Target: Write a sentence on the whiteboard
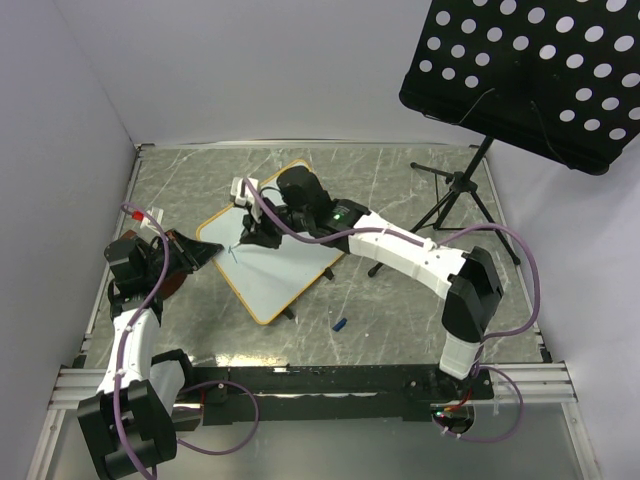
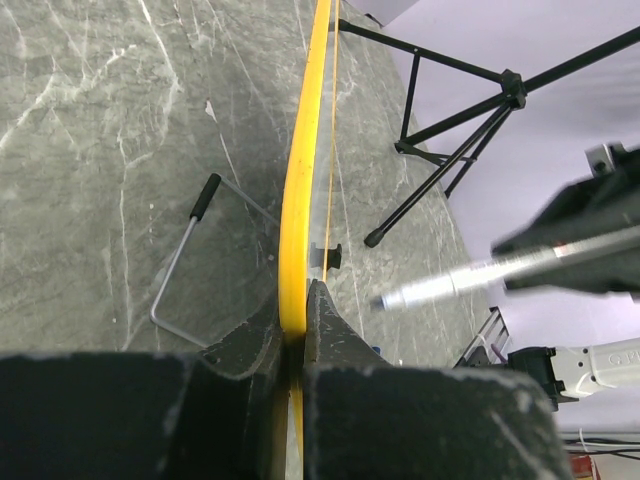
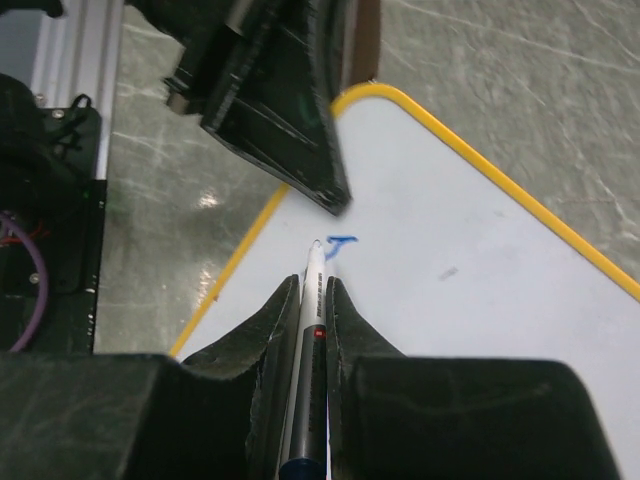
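Yellow-framed whiteboard (image 2: 300,180) edge within left claw (image 2: 297,325)

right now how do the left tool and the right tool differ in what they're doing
The left tool is shut on the whiteboard's yellow rim; the right tool is shut on a marker. The left tool sits at the board's edge, while the right tool is over its white face, marker tip by a short blue stroke. Both are closed, with black fingers, at the same board.
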### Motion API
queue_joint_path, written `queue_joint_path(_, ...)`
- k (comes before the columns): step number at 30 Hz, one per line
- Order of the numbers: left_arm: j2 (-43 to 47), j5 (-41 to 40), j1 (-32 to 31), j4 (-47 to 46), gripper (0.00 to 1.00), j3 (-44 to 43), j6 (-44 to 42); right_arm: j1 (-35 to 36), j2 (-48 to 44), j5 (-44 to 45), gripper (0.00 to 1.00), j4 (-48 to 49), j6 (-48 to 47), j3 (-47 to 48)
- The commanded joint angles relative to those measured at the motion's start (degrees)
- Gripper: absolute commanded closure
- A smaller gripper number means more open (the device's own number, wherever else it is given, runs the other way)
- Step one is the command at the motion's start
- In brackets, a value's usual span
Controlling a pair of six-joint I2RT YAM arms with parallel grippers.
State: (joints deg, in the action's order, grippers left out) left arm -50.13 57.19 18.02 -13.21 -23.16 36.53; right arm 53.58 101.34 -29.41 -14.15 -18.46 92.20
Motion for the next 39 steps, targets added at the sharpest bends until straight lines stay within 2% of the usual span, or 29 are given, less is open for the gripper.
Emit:
queue_joint_path(1, 0.38, 0.64, -0.09, -4.80, 0.99, -0.57, -4.98, -1.99, -2.20, 0.84, 1.00, 2.64, 0.79, -1.23)
queue_joint_path(7, 0.38, 0.64, 0.00, -4.81, 0.99, -0.49, -4.89, -2.25, -1.67, 0.14, 1.00, 3.17, 0.53, -2.73)
queue_joint_path(39, 0.12, 1.35, 0.00, -5.33, 0.99, -0.40, -4.54, -1.81, 4.30, -0.74, 1.00, 1.94, 2.99, 2.80)
